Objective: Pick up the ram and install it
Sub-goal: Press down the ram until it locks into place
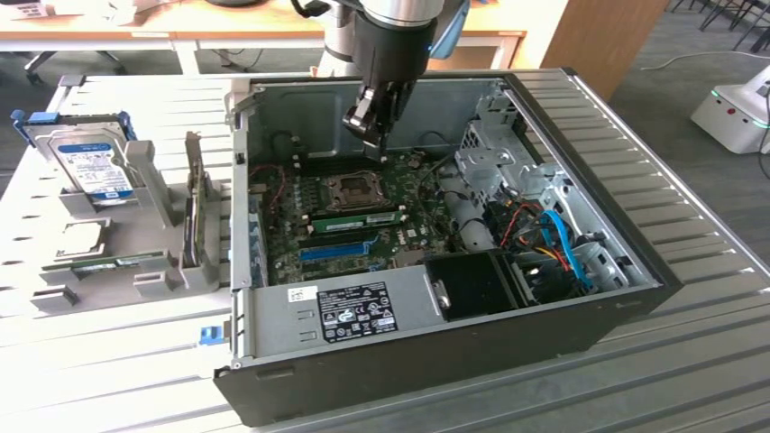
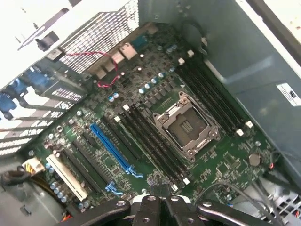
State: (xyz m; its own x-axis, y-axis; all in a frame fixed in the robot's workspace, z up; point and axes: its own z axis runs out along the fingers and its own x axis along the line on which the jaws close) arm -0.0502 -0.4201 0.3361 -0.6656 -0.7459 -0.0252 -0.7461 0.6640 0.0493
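Black case front (image 1: 398,361) nearest camera, PC case lying open on slatted worktop (image 1: 121,361). End effector (image 1: 367,133) clenched, empty, poised above motherboard (image 1: 361,216) at case's 12 o'clock, over CPU socket (image 2: 186,125). Green stick, probably ram (image 1: 361,219), lies in slot just below socket, at its 6 o'clock. Blue slot (image 2: 110,147) beside dark memory slots. Hard drive (image 1: 96,167) in holder at 9 o'clock, outside case.

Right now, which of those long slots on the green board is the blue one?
The blue slot lies diagonally below the empty square processor socket, toward the board's edge. The long slots beside the socket are all black.
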